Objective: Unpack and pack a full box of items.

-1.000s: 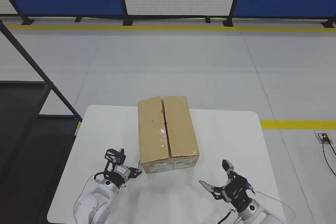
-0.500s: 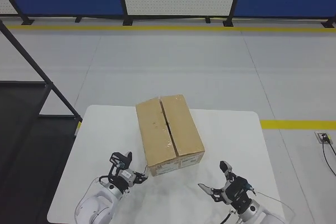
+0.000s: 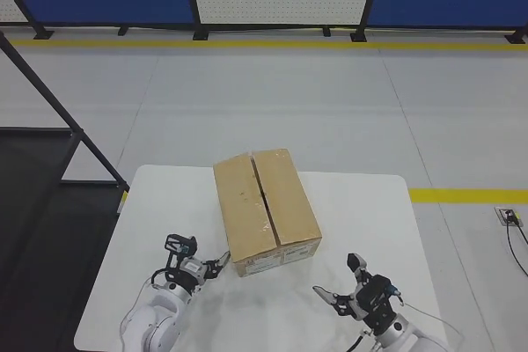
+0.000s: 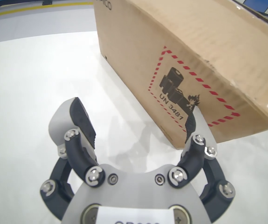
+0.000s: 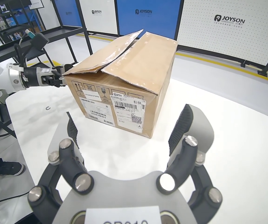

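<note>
Top view: the left end effector (image 3: 218, 261) is seen low over the tabletop (image 3: 361, 220), with its fingers spread apart and nothing held between them. It is placed just beside the box (image 3: 266, 207), at the box's 7 o'clock corner. In the left wrist view the left end effector (image 4: 136, 108) is shown with one finger (image 4: 191, 124) drawn up against the long side of the box (image 4: 171, 47), by a red-dashed hazard mark; whether contact is made cannot be told. The other finger is held out over bare tabletop (image 4: 31, 71).

The right end effector (image 3: 336, 277) is found toward 5 o'clock from the box, well apart from it, fingers likewise parted and empty. In the right wrist view the right end effector (image 5: 128, 113) is aimed at the labelled end face of the box (image 5: 129, 71), and the left end effector (image 5: 60, 76) is seen at the far corner of that face.

The box is set near the middle of the tabletop (image 5: 206, 117), its long axis turned slightly from 11 to 5 o'clock. Its two top flaps are folded down but slightly lifted along the centre seam.

A black rack (image 3: 35, 176) is stood at 9 o'clock of the tabletop.
</note>
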Robot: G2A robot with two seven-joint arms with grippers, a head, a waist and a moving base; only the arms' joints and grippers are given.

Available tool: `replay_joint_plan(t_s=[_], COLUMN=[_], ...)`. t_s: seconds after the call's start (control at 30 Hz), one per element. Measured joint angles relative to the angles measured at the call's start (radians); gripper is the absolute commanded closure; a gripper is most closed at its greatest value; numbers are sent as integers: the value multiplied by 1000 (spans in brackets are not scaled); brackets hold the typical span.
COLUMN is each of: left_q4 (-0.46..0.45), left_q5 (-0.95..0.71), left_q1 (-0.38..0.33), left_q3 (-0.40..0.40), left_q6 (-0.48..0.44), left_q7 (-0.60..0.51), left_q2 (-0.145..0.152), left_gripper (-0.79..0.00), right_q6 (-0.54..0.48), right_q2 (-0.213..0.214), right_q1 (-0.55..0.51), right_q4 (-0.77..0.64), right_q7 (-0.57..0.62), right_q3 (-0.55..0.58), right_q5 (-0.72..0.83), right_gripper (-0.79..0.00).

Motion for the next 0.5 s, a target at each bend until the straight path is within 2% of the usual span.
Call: replay_joint_plan(t_s=[0.5], left_q4=[5], left_q5=[29], left_q1=[-32], left_q3=[87], left_q6=[-24], left_q7=[-5], left_q2=[-19], left_gripper=[-785], right_q6=[-60], right_q2=[6], right_q1=[-10], right_q4=[30], right_q7=[14], right_q3=[31], right_q5=[66], right_gripper=[-785])
